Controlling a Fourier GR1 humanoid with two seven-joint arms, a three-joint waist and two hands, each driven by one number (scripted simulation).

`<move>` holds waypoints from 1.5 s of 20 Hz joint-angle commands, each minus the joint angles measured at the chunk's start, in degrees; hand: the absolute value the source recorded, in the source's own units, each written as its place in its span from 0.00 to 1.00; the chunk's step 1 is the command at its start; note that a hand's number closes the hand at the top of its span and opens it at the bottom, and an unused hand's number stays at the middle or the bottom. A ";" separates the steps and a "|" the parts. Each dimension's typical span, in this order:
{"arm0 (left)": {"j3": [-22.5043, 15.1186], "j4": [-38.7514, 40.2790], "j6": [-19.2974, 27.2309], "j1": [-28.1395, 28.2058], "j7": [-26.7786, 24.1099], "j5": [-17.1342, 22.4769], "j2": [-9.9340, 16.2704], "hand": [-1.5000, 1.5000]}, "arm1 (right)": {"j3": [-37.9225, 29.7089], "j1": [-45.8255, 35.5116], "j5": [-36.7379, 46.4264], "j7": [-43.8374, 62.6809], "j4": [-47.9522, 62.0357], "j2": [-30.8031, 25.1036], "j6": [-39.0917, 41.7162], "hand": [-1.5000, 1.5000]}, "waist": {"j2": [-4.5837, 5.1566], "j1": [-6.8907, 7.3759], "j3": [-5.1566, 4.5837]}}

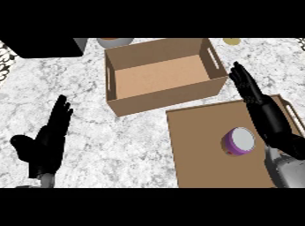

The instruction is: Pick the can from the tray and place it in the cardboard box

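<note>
A purple can (238,141) with a pale grey top stands on the brown tray (204,150) at the lower right. Behind the tray sits the open cardboard box (160,75), with nothing showing inside it. My right hand (262,108) stretches over the tray's right side with straight fingers pointing away, just right of the can and apart from it. My left hand (48,139) rests open at the lower left, fingers up, far from the tray.
A black block (41,46) lies at the back left. A grey round object (115,42) and a small yellowish one (232,41) sit at the back edge behind the box. Marble counter (116,141) lies between my left hand and the tray.
</note>
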 commanded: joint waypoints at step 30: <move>9.18 19.16 -6.41 -6.27 -3.85 -11.51 13.37 0.50 | -6.47 24.39 20.76 8.29 -7.16 -23.95 3.33 0.00 | 0.87 1.15 -2.08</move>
